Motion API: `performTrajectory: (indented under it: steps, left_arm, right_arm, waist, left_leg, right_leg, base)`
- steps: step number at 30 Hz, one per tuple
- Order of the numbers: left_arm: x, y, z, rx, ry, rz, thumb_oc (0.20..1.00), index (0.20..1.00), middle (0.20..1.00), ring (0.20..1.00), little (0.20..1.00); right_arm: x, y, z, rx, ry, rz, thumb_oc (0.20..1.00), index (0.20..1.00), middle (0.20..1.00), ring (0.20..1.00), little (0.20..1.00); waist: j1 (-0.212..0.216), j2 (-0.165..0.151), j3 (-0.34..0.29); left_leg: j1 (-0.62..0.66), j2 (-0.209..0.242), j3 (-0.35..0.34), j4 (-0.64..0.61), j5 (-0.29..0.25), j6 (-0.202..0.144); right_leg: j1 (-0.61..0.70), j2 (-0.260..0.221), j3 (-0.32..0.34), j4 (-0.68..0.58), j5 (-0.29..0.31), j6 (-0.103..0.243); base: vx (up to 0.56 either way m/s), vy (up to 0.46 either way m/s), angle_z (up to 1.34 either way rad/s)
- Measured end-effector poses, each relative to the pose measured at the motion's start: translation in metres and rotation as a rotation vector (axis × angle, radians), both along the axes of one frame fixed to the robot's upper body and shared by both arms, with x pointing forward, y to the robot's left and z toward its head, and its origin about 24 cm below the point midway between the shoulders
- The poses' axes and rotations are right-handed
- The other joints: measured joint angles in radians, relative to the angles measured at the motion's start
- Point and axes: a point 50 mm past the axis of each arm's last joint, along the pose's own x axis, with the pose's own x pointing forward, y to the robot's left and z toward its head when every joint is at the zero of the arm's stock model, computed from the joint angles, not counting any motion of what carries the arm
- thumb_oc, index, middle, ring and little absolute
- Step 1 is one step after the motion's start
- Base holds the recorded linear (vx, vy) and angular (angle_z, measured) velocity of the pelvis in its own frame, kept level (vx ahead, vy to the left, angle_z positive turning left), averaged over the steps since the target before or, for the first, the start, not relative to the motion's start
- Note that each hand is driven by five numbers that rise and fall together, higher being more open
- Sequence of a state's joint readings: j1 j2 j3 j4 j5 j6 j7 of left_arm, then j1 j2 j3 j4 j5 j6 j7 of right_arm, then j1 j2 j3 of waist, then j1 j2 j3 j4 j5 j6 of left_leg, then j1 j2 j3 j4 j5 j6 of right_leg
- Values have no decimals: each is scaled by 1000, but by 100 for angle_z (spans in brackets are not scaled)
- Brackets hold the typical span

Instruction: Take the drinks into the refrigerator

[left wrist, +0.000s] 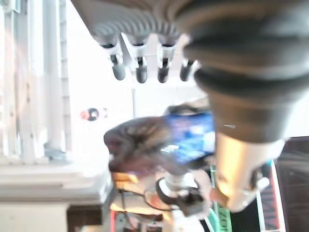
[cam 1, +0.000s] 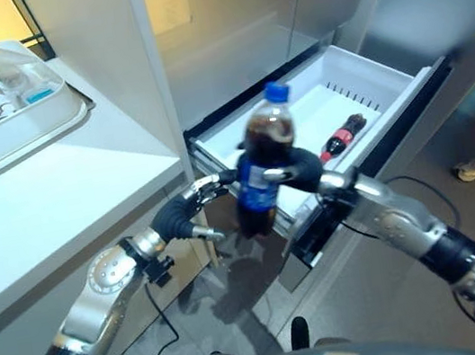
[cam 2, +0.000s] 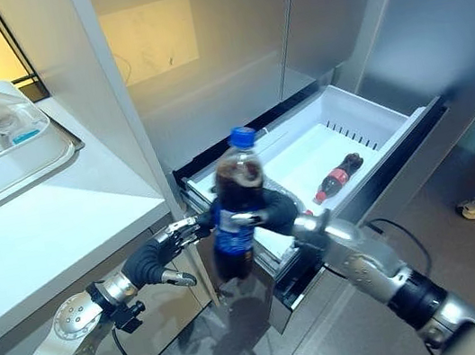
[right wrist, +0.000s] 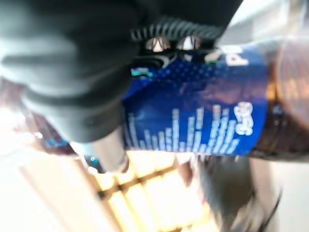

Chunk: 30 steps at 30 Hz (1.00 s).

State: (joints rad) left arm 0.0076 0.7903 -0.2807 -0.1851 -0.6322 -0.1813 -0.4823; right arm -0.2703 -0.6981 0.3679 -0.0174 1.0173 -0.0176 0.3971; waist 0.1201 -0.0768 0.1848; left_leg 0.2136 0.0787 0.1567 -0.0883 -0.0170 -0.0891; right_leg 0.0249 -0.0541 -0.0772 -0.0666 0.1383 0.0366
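Note:
A dark cola bottle (cam 1: 263, 168) with a blue label and blue cap stands upright in the air, just in front of the open white drawer (cam 1: 382, 73) of the refrigerator. My right hand (cam 1: 307, 168) is shut round its middle; the blue label (right wrist: 203, 111) fills the space past that hand's fingers. My left hand (cam 1: 181, 212) hovers just left of the bottle with fingers (left wrist: 140, 70) straight and apart from it. A smaller cola bottle (cam 2: 338, 177) with a red label lies on its side inside the drawer.
A white counter (cam 1: 59, 198) runs along the left, carrying a white tray (cam 1: 20, 132) with several items. Grey refrigerator doors (cam 2: 224, 43) rise behind the drawer. The drawer's dark front (cam 1: 410, 117) juts out over the floor at right.

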Motion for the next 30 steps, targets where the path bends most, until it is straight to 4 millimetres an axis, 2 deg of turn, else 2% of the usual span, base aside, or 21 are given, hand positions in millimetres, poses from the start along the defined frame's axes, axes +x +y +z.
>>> performTrajectory:
  steps: [4, 13, 18, 22, 24, 30]
  left_arm:
    - [-6, 4, 3, -42, 15, -7, 1000, 1000, 1000, 1000, 1000]
    - [-7, 5, 3, -82, 33, -3, 1000, 1000, 1000, 1000, 1000]
    - [-8, 5, 2, -88, 45, -3, 1000, 1000, 1000, 1000, 1000]
    - [-8, 6, 0, -82, 61, -12, 1000, 1000, 1000, 1000, 1000]
    - [-8, 6, 1, -65, 78, -33, 1000, 1000, 1000, 1000, 1000]
    - [-9, 1, 2, -41, 96, -87, 1000, 1000, 1000, 1000, 1000]
  right_arm:
    - [13, -45, 5, -47, -40, -261, 200, 200, 200, 200, 200]
    - [18, -66, 21, -108, -128, -391, 200, 200, 200, 200, 200]
    - [31, -73, 29, -194, -169, -442, 200, 200, 200, 200, 200]
    - [51, -72, 45, -373, -220, -418, 200, 200, 200, 200, 200]
    - [64, -60, 62, -498, -283, -364, 200, 200, 200, 200, 200]
    - [77, -36, 84, -656, -390, -264, 200, 200, 200, 200, 200]
  waist:
    - [-7, 0, 0]
    - [-20, 0, 0]
    - [-18, -3, 13]
    - [-15, -4, 25]
    - [-12, -5, 53]
    - [10, -7, 92]
  left_leg:
    - [-23, -2, 2, 0, 0, 0]
    - [-36, -4, 3, 0, 0, 0]
    - [-37, -5, 5, 0, 0, 1]
    - [-62, -6, 6, 0, 1, 2]
    - [-71, -6, 9, 0, 4, 2]
    - [-100, -5, 8, 1, 6, 1]
  right_leg:
    - [-24, -1, 1, 0, 1, 1]
    - [-27, 3, 6, -23, 15, 3]
    - [-30, 1, 11, -23, 16, 4]
    - [-57, 0, 13, -23, 24, 3]
    - [-68, 1, 13, -23, 30, 2]
    - [-96, 4, 12, -23, 30, 2]
  base:
    - [0, 0, 0]
    - [0, 3, -1]
    - [0, 0, 0]
    - [-53, -11, -3]
    - [-60, -12, -4]
    - [-23, -4, 0]
